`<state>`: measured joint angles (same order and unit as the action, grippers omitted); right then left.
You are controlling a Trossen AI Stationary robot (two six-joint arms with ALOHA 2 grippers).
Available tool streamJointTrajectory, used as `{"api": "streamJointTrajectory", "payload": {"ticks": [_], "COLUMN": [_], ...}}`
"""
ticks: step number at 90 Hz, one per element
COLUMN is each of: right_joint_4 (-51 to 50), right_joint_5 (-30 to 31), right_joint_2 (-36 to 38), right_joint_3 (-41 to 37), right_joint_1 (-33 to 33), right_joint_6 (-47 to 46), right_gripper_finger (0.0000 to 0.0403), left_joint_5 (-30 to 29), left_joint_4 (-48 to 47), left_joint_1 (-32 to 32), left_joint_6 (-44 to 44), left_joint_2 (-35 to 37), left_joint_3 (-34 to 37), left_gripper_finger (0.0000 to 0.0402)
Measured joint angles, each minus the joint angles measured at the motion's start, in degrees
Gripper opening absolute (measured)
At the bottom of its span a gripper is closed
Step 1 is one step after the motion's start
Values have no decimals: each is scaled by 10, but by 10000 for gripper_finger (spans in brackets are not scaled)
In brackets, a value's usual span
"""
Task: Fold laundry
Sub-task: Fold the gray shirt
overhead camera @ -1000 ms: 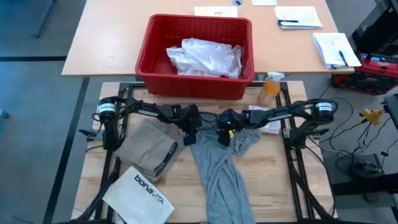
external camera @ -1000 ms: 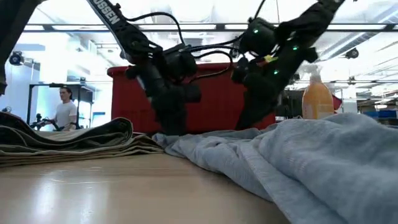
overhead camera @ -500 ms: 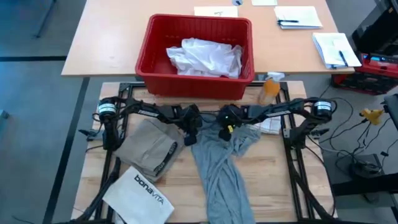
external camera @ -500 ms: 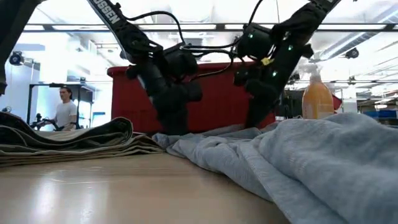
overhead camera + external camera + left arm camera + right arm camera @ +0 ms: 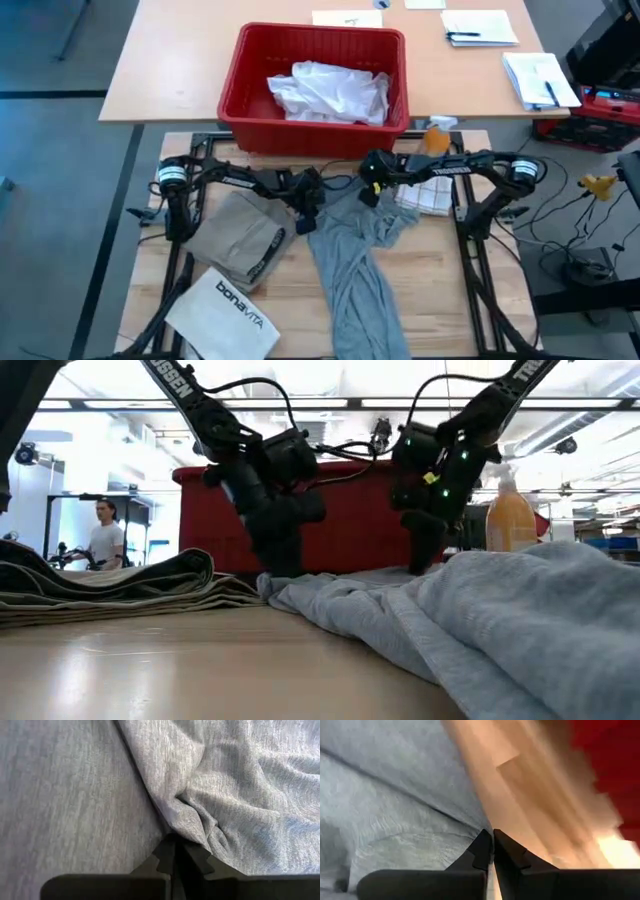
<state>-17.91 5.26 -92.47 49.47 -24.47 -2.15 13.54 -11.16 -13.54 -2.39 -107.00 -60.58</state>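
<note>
- We see the grey T-shirt (image 5: 352, 262) lying as a long strip from the frame's centre down to the bottom edge in the high view, its long axis near vertical, bunched at the upper end.
- Our left gripper (image 5: 306, 222) sits at that bunched end's upper-left corner, its jaws closed on a fold of the T-shirt (image 5: 210, 805).
- Our right gripper (image 5: 368, 192) is at the upper-right corner, near the red bin (image 5: 240, 100); its jaws are closed, and we judge they pinch the cloth's edge.
- Both are about equally near; the shirt trails away below them.
- The knit is soft, ribbed and creased.
- The khaki piece (image 5: 240, 240) lies folded left of centre; the white shirt (image 5: 330, 90) is crumpled in the bin.
</note>
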Motion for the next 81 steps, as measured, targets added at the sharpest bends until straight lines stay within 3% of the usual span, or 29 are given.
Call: {"api": "streamJointTrajectory", "payload": {"ticks": [15,37,51,58,69,81], "right_joint_4": [-7,-55,-21,43,106,147], "right_joint_5": [10,6,-77,-131,-148,-173], "right_joint_2": [-10,90,148,158,137,86], "right_joint_3": [-1,-3,-32,-42,-45,-45], "right_joint_1": [-7,-7,13,41,91,135], "right_joint_6": [-2,-88,-100,-76,-37,-5], "right_gripper_finger": [51,196,263,272,257,227], "left_joint_5": [0,-3,-10,-28,-66,-55], "left_joint_4": [-4,-28,-26,-24,-11,9], "left_joint_1": [0,0,-2,-4,-19,-44], "left_joint_6": [-3,-20,-38,-57,-65,-47], "left_joint_2": [0,1,2,2,2,3], "left_joint_3": [0,0,6,6,7,8], "left_gripper_finger": [0,0,0,0,0,0]}}
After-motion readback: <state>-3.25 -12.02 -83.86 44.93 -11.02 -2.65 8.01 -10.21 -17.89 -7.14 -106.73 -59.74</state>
